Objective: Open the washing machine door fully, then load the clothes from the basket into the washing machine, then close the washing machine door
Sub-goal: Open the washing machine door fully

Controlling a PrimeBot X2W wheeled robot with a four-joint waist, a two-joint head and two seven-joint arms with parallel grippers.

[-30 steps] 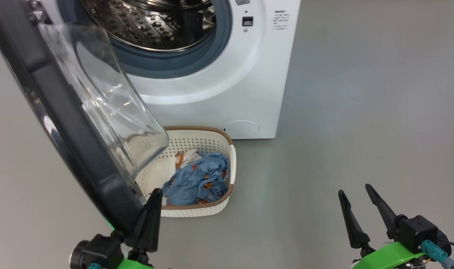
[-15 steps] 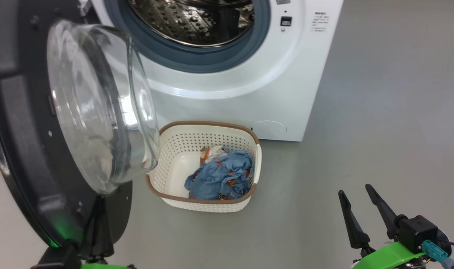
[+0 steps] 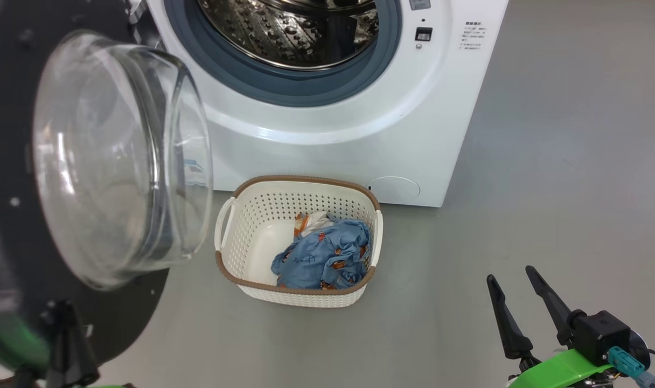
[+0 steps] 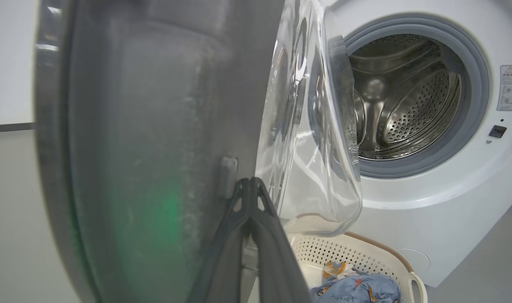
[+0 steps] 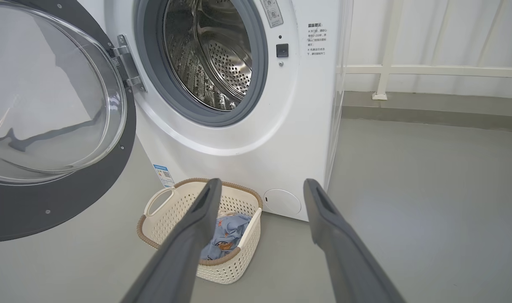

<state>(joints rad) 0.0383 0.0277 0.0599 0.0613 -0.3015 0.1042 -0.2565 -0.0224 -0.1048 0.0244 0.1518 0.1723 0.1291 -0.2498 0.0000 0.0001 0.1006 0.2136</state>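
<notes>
Left pincer [image 4: 249, 182] is pressed together, tips up against the inner face of the washing machine door [image 3: 112, 156], which stands wide open. Right of it, the basket [image 3: 295, 296] on the floor holds the clothes [image 3: 322, 258], just in front of the washing machine [image 3: 333, 134]. Right pincer [image 3: 508, 272] is spread, well right of the basket.

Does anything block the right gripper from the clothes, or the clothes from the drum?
Nothing visible does. The right gripper hangs open over floor right of the basket, the clothes lie uncovered in it, and the washing machine door stands aside left of the drum.
</notes>
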